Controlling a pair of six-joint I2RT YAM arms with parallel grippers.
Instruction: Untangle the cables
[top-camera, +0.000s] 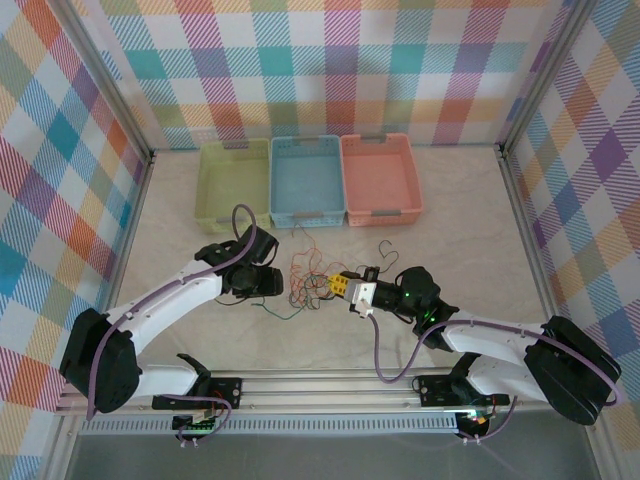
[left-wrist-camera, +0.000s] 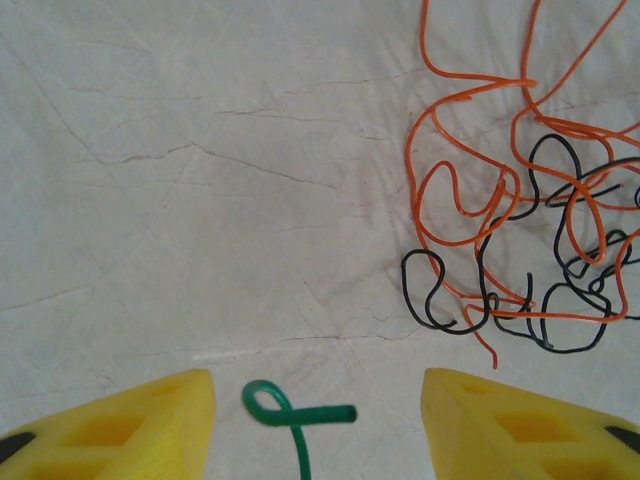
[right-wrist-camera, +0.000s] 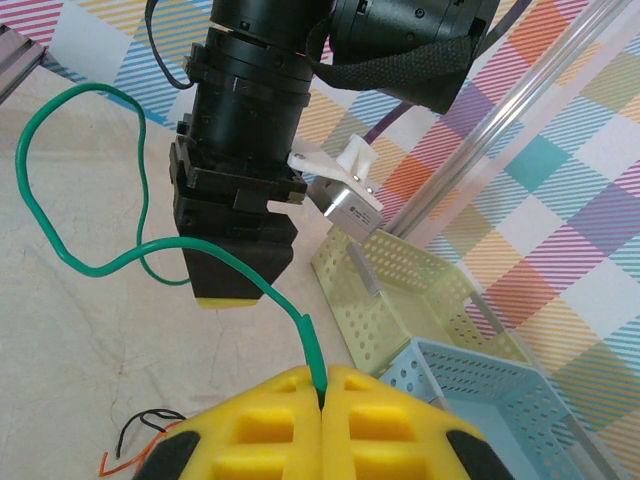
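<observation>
Inside the clenched right claw (right-wrist-camera: 322, 385) sits the green cable (right-wrist-camera: 308, 345). Its other end lies loose between the fingers of the spread left claw (left-wrist-camera: 315, 400).

Cable tangle (top-camera: 308, 283) on table (top-camera: 460, 230) between left gripper (top-camera: 281, 283) and right gripper (top-camera: 338, 287) — row of baskets (top-camera: 307, 180) behind

Three cables (left-wrist-camera: 325, 413), three baskets (top-camera: 306, 141), two end effectors (right-wrist-camera: 322, 385).

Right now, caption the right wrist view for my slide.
Right gripper shut on the green cable, left gripper close ahead.
</observation>
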